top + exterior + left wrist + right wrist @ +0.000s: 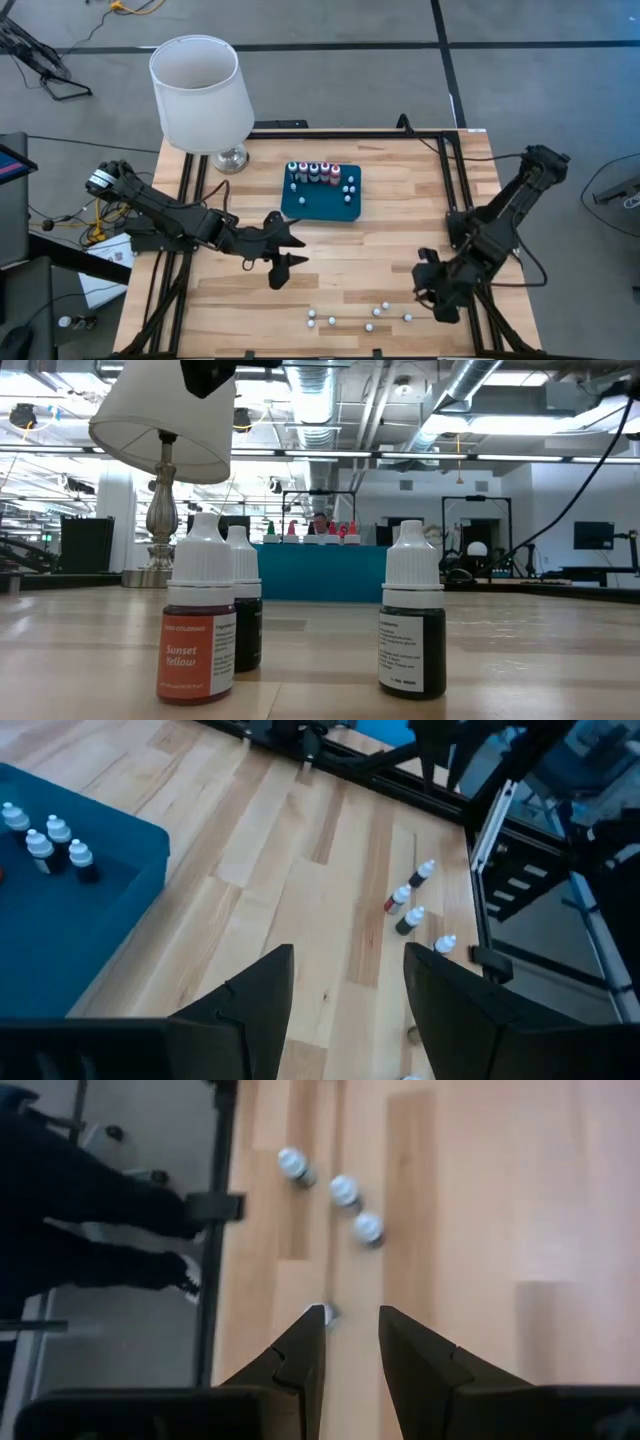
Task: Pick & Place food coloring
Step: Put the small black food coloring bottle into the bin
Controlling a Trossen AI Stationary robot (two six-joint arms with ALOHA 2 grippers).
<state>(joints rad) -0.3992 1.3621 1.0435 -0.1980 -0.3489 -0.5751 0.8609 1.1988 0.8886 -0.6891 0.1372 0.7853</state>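
Several loose food coloring bottles (pixel 376 312) with white caps stand near the table's front edge; the low view shows an orange one (pixel 198 632) and two dark ones (pixel 413 628). More bottles (pixel 315 173) stand in a row along the far side of the teal tray (pixel 322 205). My left gripper (pixel 290 250) hovers open above the table's middle, just in front of the tray, with nothing between its fingers (pixel 262 995). My right gripper (pixel 428 285) hangs open over the front right. Its fingers (pixel 308 1342) point down at the wood beside the loose bottles (pixel 345 1190).
A white-shaded lamp (pixel 200 90) on a silver base stands at the far left corner. Black frame rails (pixel 455 170) run along the table's far and side edges. Bare wood lies between the tray and the loose bottles.
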